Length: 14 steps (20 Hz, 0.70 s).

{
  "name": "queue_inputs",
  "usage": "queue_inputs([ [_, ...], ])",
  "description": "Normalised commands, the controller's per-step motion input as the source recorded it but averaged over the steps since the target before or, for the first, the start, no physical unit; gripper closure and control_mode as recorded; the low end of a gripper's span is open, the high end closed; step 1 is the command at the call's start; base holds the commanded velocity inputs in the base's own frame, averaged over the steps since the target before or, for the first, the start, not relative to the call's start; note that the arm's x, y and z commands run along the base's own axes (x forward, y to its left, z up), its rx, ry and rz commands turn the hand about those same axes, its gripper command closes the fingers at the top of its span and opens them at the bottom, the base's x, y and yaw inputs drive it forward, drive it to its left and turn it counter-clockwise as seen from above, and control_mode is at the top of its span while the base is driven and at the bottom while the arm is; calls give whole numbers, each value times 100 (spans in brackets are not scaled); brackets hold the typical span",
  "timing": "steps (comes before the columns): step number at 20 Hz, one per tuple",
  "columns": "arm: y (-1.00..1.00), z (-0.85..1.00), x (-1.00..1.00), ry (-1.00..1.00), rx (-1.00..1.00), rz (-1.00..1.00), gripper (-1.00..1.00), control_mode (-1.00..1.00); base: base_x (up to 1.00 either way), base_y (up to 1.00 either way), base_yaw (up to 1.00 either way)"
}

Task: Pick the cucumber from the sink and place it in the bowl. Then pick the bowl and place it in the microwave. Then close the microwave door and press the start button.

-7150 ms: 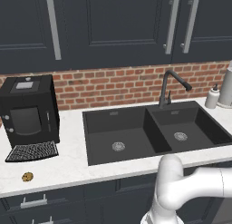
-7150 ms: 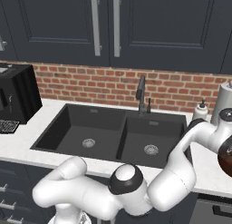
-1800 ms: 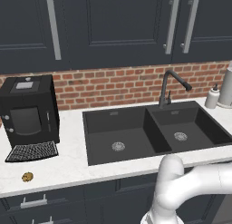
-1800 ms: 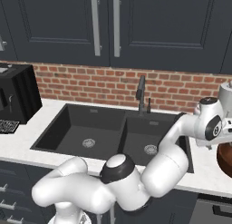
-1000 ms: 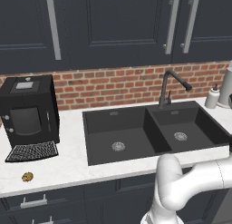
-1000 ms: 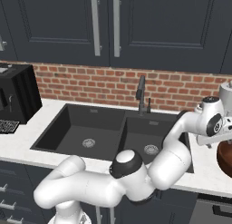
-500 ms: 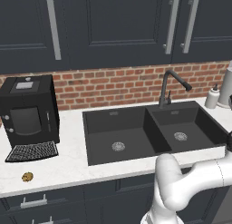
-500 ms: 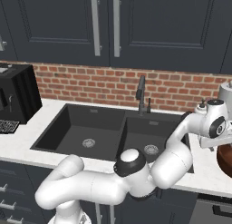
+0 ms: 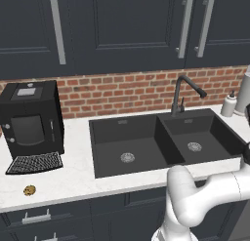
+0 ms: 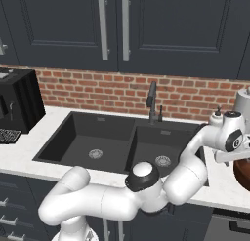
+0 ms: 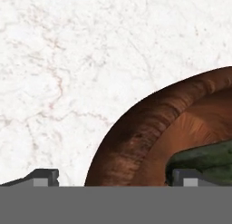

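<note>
The reddish-brown bowl (image 11: pixel 149 128) stands on the white marble counter, at the right edge of the right base view (image 10: pixel 242 174). The dark green cucumber (image 11: pixel 204 157) lies inside it. My gripper (image 11: pixel 115 178) is open and straddles the bowl's near wall: one fingertip (image 11: pixel 43 175) stands outside over the counter, the other (image 11: pixel 188 177) inside, next to the cucumber. Nothing is held. The black double sink (image 9: pixel 161 142) (image 10: pixel 122 142) has nothing in its basins. The microwave, its door and the start button are out of view.
A black faucet (image 9: pixel 183 91) rises behind the sink. On the left counter stands a black coffee machine (image 9: pixel 31 118), with a cookie (image 9: pixel 29 190) near the front edge. A soap dispenser (image 9: pixel 228 104) is at the back right. Dark cabinets hang above.
The hand has sunk slightly toward the bowl and the elbow has shifted a little. The jaws have stayed open.
</note>
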Motion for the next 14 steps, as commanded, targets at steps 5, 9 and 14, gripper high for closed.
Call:
queue_inputs([
  [5, -2, -29, 0, 0, 1, 0, 100, -100, 0, 0, 0],
  [9, 0, -29, 0, 0, 0, 0, 100, -100, 0, 0, 0],
  [14, 0, -16, 0, 0, 1, 0, 100, -100, 0, 0, 0],
])
